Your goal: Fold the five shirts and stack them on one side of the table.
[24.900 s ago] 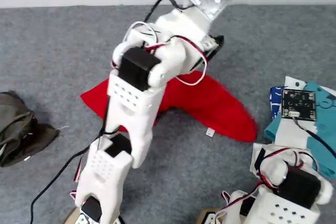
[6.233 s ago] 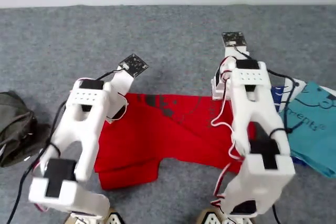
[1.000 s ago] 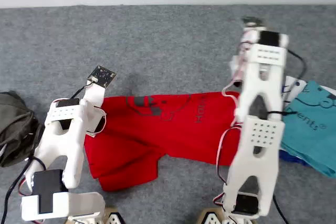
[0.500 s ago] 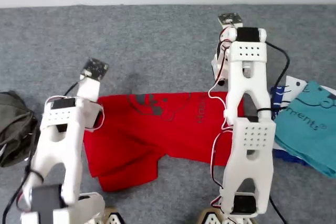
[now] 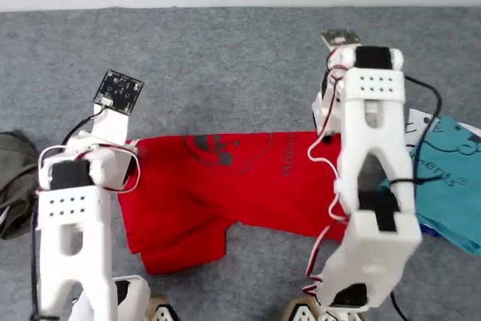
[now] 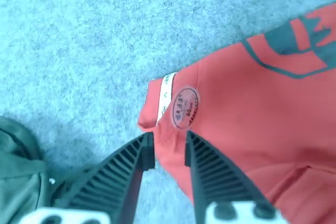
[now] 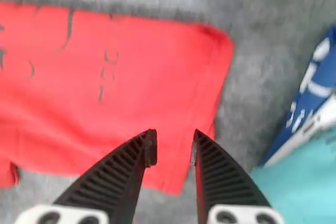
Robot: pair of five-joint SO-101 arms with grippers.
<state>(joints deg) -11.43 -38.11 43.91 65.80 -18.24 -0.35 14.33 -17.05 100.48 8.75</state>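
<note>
Red shirt (image 5: pixel 240 178) lies spread flat, printed side up, across the middle of the grey surface (image 5: pixel 225 58), nearer its front edge than its back edge. It is thin, soft cloth and I judge it light and limp: it will sag and wrinkle wherever it is not held, so the best hold is a pinch on an outer corner or hem at each end, lifting both ends together.

My left fingers (image 6: pixel 149 150) are parted and hold nothing; they hang just over the shirt's left corner. My right fingers (image 7: pixel 148 150) are also parted and empty, above the hem near the shirt's right corner.

My left wrist view adds close detail at that corner: a round patch (image 6: pixel 185 107) beside a white tab (image 6: pixel 167 95). My right wrist view gives the rounded right corner against bare grey. The high view gives most of the outline, with a flap doubled at the front.

Toward the right edge lies a teal shirt (image 5: pixel 451 178) over a blue-and-white one (image 5: pixel 409 129). A dark olive garment (image 5: pixel 11 186) sits bunched at the left edge.
</note>
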